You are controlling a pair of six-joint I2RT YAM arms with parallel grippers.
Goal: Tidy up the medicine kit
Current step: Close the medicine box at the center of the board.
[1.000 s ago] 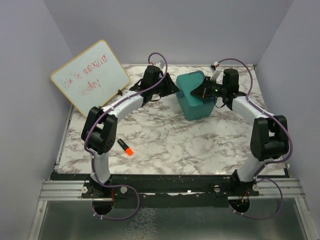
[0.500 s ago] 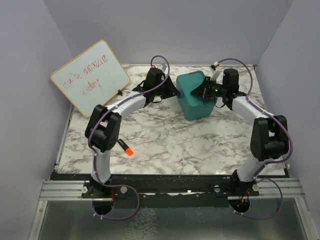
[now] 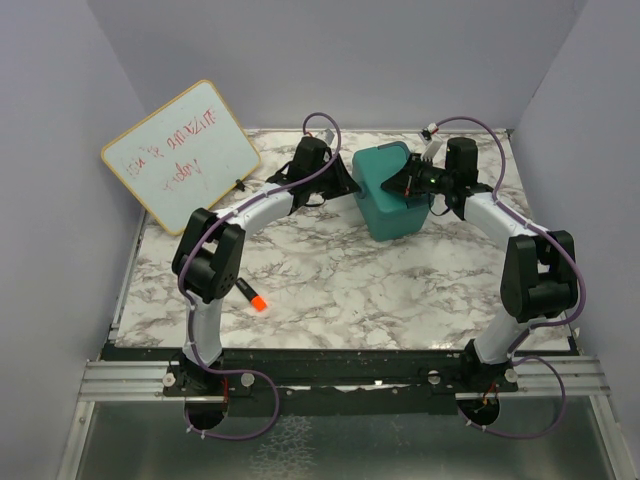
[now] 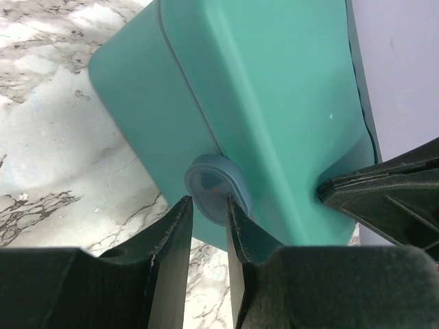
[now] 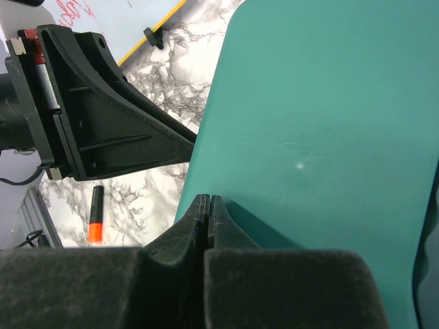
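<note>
1. Left gripper [image 4: 208, 205]: the fingers are a narrow slit apart. Marble shows through the gap, and we see nothing clamped in it.
2. Its tips sit right at the latch [image 4: 214, 185], a pale round tab on the kit's seam. One finger overlaps the tab's edge in the left wrist view. We can't tell if they touch.
3. Right gripper [image 5: 207, 203]: the fingers are pressed flat together with no gap, pinching nothing.
4. Its tips are down at the lid [image 5: 329, 116], near the lid's edge. We can't confirm contact from the wrist view.
5. Kit [image 3: 395, 215]: a teal box with the lid closed, on the table [image 3: 340, 280] at far middle. It sits between the two grippers, with the left one at its left side and the right one reaching over its top from the right.
6. Marker [image 3: 251, 295]: black with an orange end. It lies flat on the table beside the left arm's elbow, well apart from the kit.
7. Whiteboard [image 3: 180, 155]: propped tilted at the far left corner, left of the kit. It has red writing we can't read.
</note>
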